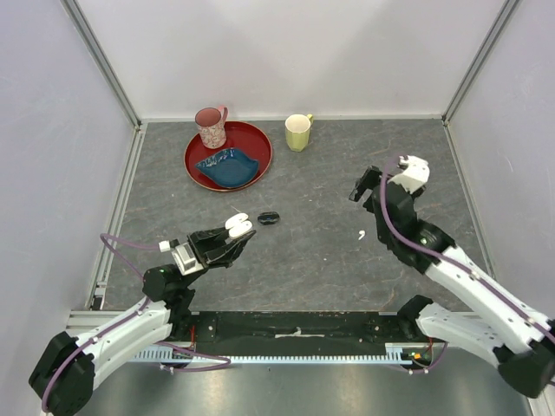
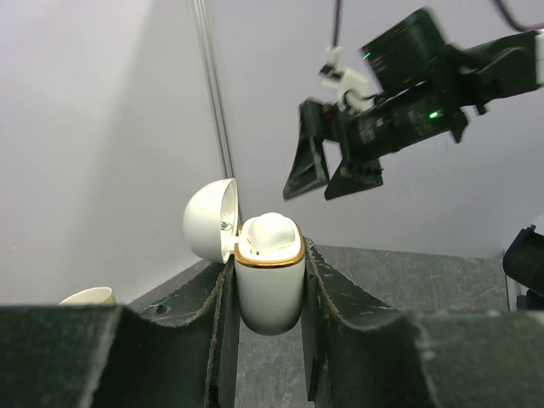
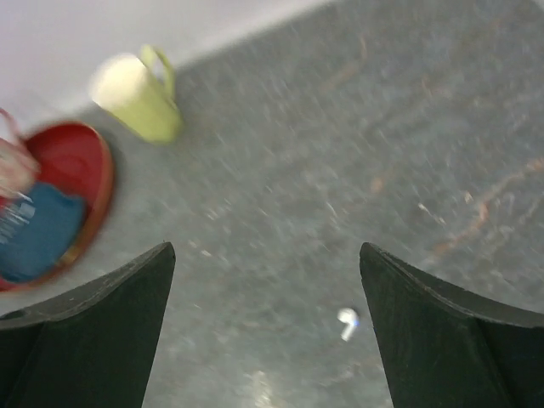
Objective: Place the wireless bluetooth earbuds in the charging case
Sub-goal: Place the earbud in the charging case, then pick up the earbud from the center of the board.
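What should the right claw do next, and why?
Probably lower the right claw onto the loose earbud and pinch it. That claw is open and empty, the earbud lies on the table just below it, and the left claw holds the charging case with its lid open.

You will find no lettering, brand, number or sign legible in any of the three views; the one trace of print is a small dark marking inside the open lid of the charging case (image 2: pixel 270 285), caught by the left wrist camera, too small to read; the pink mug (image 1: pixel 211 128) at the back of the table shows only a speckled pattern, no words you can make out.
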`<action>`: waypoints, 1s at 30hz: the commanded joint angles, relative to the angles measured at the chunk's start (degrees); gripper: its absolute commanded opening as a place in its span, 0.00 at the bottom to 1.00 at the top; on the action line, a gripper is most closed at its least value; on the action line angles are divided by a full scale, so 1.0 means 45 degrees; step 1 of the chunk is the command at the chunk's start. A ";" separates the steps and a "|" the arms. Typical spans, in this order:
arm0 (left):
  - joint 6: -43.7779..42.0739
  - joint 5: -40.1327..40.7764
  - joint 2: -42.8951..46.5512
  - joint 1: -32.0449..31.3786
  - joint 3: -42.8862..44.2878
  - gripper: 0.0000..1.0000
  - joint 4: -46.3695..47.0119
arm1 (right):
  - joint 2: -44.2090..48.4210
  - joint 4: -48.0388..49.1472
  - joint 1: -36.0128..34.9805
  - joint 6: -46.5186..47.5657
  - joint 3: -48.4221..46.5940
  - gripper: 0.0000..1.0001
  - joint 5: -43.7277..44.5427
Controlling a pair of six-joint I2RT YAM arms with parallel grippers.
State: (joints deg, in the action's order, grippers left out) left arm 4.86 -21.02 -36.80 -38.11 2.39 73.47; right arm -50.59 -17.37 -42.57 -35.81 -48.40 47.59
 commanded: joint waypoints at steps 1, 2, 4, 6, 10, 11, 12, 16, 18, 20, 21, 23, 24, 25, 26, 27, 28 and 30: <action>-0.0397 0.0178 -0.0006 -0.0008 -0.0219 0.02 0.0333 | -0.2615 -0.2858 0.2580 0.0477 -0.0825 0.95 -0.4457; -0.0397 0.0081 -0.0007 -0.0008 -0.0219 0.02 0.0333 | -0.3089 -0.2976 0.2932 0.0691 -0.1000 0.95 -0.5816; -0.0378 0.0022 0.0110 -0.0008 -0.0239 0.02 0.0236 | -0.4472 -0.3035 0.3715 0.1082 -0.1196 0.91 -0.6842; -0.0378 0.0022 0.0227 -0.0008 -0.0239 0.02 0.0099 | -0.5316 -0.3231 0.4106 0.1103 -0.1431 0.86 -0.7489; -0.0475 0.0061 0.0695 -0.0008 -0.0278 0.02 -0.0272 | -0.6918 -0.3056 0.4420 0.1044 -0.1373 0.76 -0.7705; -0.0514 0.0080 0.0890 -0.0008 -0.0278 0.02 -0.0466 | -0.7116 -0.3016 0.4497 0.0948 -0.1334 0.75 -0.7705; -0.0553 0.0080 0.0969 0.0011 -0.0278 0.02 -0.0564 | -0.7292 -0.2958 0.4672 0.0927 -0.1276 0.72 -0.7744; -0.0767 0.0197 0.1340 -0.0008 -0.0297 0.02 -0.0975 | -0.7800 -0.2529 0.4947 0.0927 -0.0925 0.63 -0.8017; -0.0827 0.0237 0.1341 -0.0008 -0.0317 0.02 -0.0995 | -0.7976 -0.2353 0.5103 0.0908 -0.0826 0.62 -0.8193; -0.0866 0.0295 0.1283 -0.0008 -0.0317 0.02 -0.0995 | -0.8191 -0.2255 0.5181 0.0888 -0.0690 0.61 -0.8252; -0.0866 0.0295 0.1244 -0.0008 -0.0298 0.02 -0.0976 | -0.8231 -0.2216 0.5240 0.0830 -0.0651 0.59 -0.8271; -0.0885 0.0295 0.1068 -0.0008 -0.0278 0.02 -0.0917 | -0.8367 -0.2099 0.5357 0.0732 -0.0494 0.57 -0.8252; -0.0885 0.0295 0.1029 -0.0008 -0.0259 0.02 -0.0840 | -0.8484 -0.2059 0.5396 0.0596 -0.0436 0.56 -0.8310; -0.0885 0.0295 0.0893 -0.0008 -0.0258 0.02 -0.0800 | -0.8504 -0.2040 0.5435 0.0498 -0.0358 0.56 -0.8330; -0.0885 0.0295 0.0814 -0.0008 -0.0258 0.02 -0.0742 | -0.8543 -0.1962 0.5455 0.0401 -0.0319 0.54 -0.8311; -0.0866 0.0295 0.0775 0.0011 -0.0258 0.02 -0.0664 | -0.8524 -0.1961 0.5475 0.0284 -0.0260 0.52 -0.8272; -0.0847 0.0314 0.0717 -0.0008 -0.0258 0.02 -0.0605 | -0.8524 -0.1961 0.5475 0.0012 -0.0144 0.52 -0.8156; -0.0827 0.0315 0.0599 -0.0008 -0.0278 0.02 -0.0546 | -0.8427 -0.1786 0.5475 -0.0166 -0.0006 0.51 -0.8037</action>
State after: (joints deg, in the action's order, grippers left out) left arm 3.33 -20.99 -33.23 -38.11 2.39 68.69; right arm -88.88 -27.62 -18.17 -33.47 -49.52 10.63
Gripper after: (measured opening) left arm 0.352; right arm 0.515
